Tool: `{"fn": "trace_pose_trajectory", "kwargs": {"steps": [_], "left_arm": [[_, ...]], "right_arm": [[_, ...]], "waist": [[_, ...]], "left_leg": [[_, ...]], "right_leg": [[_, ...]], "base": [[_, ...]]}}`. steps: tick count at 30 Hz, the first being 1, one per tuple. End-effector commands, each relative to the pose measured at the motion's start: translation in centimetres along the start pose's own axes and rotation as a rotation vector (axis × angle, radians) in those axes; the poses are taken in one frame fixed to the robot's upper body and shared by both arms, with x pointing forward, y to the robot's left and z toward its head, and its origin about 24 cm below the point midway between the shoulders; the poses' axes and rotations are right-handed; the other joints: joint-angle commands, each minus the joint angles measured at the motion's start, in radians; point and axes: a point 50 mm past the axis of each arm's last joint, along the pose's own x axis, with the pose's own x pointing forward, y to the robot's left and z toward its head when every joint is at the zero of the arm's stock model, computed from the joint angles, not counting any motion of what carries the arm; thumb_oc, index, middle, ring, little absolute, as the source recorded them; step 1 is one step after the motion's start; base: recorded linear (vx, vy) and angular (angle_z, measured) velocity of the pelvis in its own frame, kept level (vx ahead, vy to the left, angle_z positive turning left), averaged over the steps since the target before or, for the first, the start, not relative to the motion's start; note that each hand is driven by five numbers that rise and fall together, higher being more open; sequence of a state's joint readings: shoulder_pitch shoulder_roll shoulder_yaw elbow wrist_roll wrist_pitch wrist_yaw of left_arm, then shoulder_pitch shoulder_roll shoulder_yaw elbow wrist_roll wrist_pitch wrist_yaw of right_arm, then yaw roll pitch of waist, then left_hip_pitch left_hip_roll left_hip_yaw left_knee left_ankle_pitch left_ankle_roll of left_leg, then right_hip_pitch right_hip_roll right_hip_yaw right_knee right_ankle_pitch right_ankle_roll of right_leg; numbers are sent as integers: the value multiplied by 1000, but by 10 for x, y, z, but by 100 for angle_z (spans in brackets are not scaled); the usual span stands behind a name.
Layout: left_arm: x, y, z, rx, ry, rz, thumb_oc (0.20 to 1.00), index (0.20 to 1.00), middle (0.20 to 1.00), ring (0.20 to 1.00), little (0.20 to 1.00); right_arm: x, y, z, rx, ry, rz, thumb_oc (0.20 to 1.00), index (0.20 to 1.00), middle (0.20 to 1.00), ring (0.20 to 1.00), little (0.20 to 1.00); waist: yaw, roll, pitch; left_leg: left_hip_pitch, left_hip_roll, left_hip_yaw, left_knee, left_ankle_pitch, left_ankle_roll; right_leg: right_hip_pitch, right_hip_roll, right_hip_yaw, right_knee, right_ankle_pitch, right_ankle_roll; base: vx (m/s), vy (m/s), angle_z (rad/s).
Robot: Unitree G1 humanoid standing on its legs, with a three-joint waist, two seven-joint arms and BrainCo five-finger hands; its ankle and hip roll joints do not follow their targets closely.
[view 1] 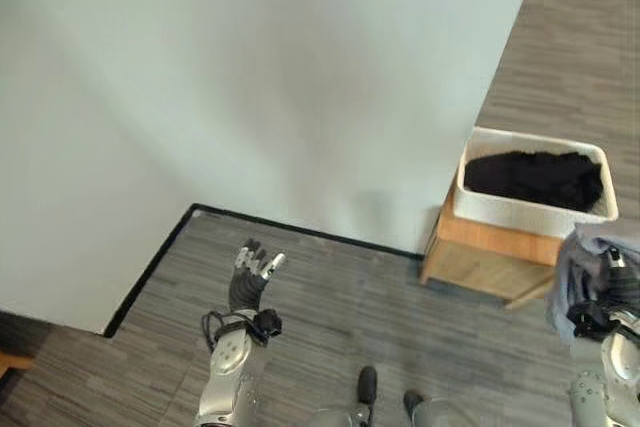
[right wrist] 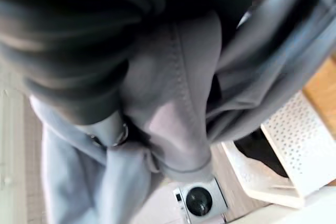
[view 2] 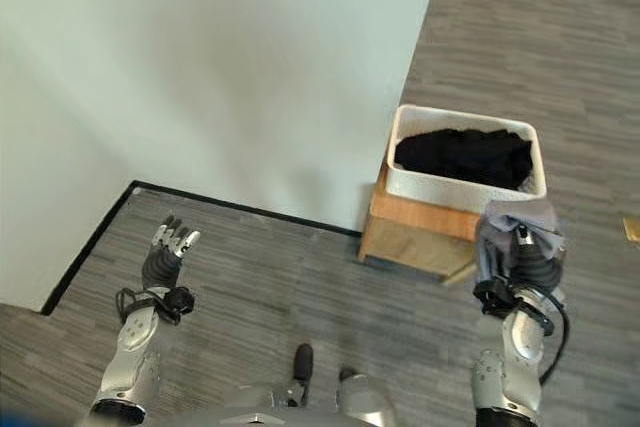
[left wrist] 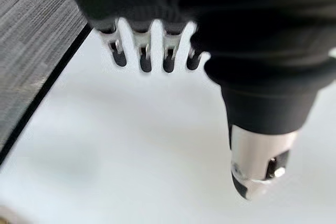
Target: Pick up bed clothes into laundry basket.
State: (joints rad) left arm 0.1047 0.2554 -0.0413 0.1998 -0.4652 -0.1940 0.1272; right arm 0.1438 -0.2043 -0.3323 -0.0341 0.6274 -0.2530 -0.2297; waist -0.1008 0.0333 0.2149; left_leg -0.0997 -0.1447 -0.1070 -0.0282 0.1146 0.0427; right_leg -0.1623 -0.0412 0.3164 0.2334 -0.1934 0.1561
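Grey garment (view 2: 515,222), soft, light and floppy, hangs bunched in the curled right hand (view 2: 528,259), just near of the white laundry basket (view 2: 466,187) holding dark clothes (view 2: 462,156) on a wooden stand (view 2: 415,230). Gripping a gathered fold suits it best. Far left, the left hand (view 2: 165,252) is empty, fingers straight beside the wall.

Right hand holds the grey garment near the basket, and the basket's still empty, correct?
Not quite. The right hand does hold the grey garment near the white basket, but the basket is not empty: the right eye view shows dark clothing already inside it.
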Motion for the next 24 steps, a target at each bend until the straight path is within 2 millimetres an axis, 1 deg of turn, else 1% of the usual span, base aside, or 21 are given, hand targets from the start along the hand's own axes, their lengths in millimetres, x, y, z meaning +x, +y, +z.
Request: {"fn": "trace_pose_trajectory", "kwargs": {"steps": [1,2,3,4,5,6,7,8,9,10,12,13,14,16,18,19,20,21,22,23,24], "left_arm": [[-14,26,13,60,-51,25,1000,1000,1000,1000,1000],[-17,29,12,64,-46,36,1000,1000,1000,1000,1000],[-20,32,10,54,-35,48,1000,1000,1000,1000,1000],[-23,35,9,53,-27,61,1000,1000,1000,1000,1000],[-23,35,10,53,-27,61,1000,1000,1000,1000,1000],[-24,36,8,46,-18,64,1000,1000,1000,1000,1000],[-25,36,7,45,-16,63,1000,1000,1000,1000,1000],[-28,38,8,42,-17,74,1000,1000,1000,1000,1000],[-27,36,8,18,-26,83,1000,1000,1000,1000,1000],[-27,36,8,17,-26,83,1000,1000,1000,1000,1000],[-24,35,9,3,-28,95,1000,1000,1000,1000,1000],[-22,32,9,3,-28,87,1000,1000,1000,1000,1000],[-21,32,9,3,-27,87,1000,1000,1000,1000,1000],[-19,30,12,14,-41,75,1000,1000,1000,1000,1000],[-19,31,13,3,-45,85,1000,1000,1000,1000,1000],[-20,33,13,-13,-46,99,1000,1000,1000,1000,1000],[-20,33,13,-13,-46,99,1000,1000,1000,1000,1000],[-19,34,12,-14,-39,104,1000,1000,1000,1000,1000],[-20,30,7,-26,-14,93,1000,1000,1000,1000,1000],[-19,30,7,-26,-15,92,1000,1000,1000,1000,1000],[-19,28,5,-35,-9,84,1000,1000,1000,1000,1000]], "right_arm": [[12,23,23,18,-153,118,200,200,200,200,200],[11,22,20,16,-138,117,200,200,200,200,200],[12,20,17,21,-126,103,200,200,200,200,200],[12,22,16,23,-124,100,200,200,200,200,200],[12,22,16,24,-125,100,200,200,200,200,200],[14,26,16,29,-126,108,200,200,200,200,200],[14,29,16,28,-129,120,200,200,200,200,200],[15,34,15,30,-117,138,200,200,200,200,200],[14,35,15,15,-108,153,200,200,200,200,200],[14,35,15,14,-108,153,200,200,200,200,200],[13,37,19,8,-116,171,200,200,200,200,200],[11,33,19,-4,-114,167,200,200,200,200,200],[11,33,20,-4,-114,167,200,200,200,200,200],[9,23,18,-22,-102,134,200,200,200,200,200],[9,20,18,-25,-102,121,200,200,200,200,200],[10,19,21,-32,-112,115,200,200,200,200,200],[11,19,21,-32,-112,115,200,200,200,200,200],[12,18,25,-32,-133,109,200,200,200,200,200],[13,13,33,-33,-167,90,200,200,200,200,200],[13,13,33,-33,-169,90,200,200,200,200,200],[13,11,37,-41,-179,88,200,200,200,200,200]], "waist": [[82,-19,-21],[94,-13,-25],[115,-7,-46],[141,-8,-53],[141,-8,-54],[163,-12,-67],[180,-24,-82],[199,-50,-106],[191,-61,-119],[193,-59,-119],[180,-55,-114],[165,-50,-107],[166,-48,-105],[152,-43,-94],[148,-40,-84],[150,-44,-67],[150,-43,-67],[154,-46,-52],[160,-56,-23],[157,-54,-27],[164,-60,-18]], "left_leg": [[55,155,22,18,-113,-37],[53,166,44,14,-107,-34],[40,176,69,14,-101,-38],[39,184,95,23,-107,-42],[36,183,95,24,-104,-41],[27,190,119,30,-104,-50],[20,188,146,38,-108,-57],[23,192,199,36,-116,-69],[25,219,220,29,-105,-87],[26,222,222,28,-104,-89],[35,248,230,22,-89,-105],[49,276,237,10,-72,-119],[53,279,237,6,-70,-121],[63,316,241,6,-50,-140],[63,343,236,23,-41,-153],[42,379,226,116,-29,-159],[41,380,225,118,-31,-160],[11,402,211,214,0,-157],[-64,432,214,385,58,-140],[-75,433,209,388,62,-139],[-112,424,194,456,71,-132]], "right_leg": [[20,-94,-290,-89,178,-9],[47,-127,-342,-39,168,-14],[90,-171,-387,-22,175,-17],[125,-222,-459,-7,172,-14],[124,-223,-460,-11,177,-14],[153,-256,-517,-33,190,-10],[189,-277,-565,-79,213,6],[208,-280,-633,-183,234,34],[211,-240,-583,-246,211,35],[211,-237,-582,-247,211,33],[212,-215,-569,-247,193,22],[212,-193,-568,-236,170,8],[213,-190,-567,-234,168,7],[215,-157,-563,-229,145,-10],[226,-125,-565,-239,136,-29],[237,-87,-553,-247,123,-54],[237,-86,-554,-247,123,-54],[251,-67,-554,-249,117,-72],[283,-52,-562,-257,105,-106],[278,-49,-566,-259,109,-108],[296,-44,-567,-270,102,-119]], "base": [[-287,-10,-115],[-171,5,-110],[-215,-4,-57],[-129,-9,-39],[-89,-48,-57],[-58,-68,-116],[-39,-133,-104],[25,-301,-103],[33,-276,-117],[31,-290,-134],[19,-212,-20],[17,-219,49],[27,-286,9],[17,-251,-49],[34,-341,-33],[39,-338,-5],[34,-368,-5],[35,-380,-24],[23,-380,-18],[49,-335,-2],[103,-209,28]]}}
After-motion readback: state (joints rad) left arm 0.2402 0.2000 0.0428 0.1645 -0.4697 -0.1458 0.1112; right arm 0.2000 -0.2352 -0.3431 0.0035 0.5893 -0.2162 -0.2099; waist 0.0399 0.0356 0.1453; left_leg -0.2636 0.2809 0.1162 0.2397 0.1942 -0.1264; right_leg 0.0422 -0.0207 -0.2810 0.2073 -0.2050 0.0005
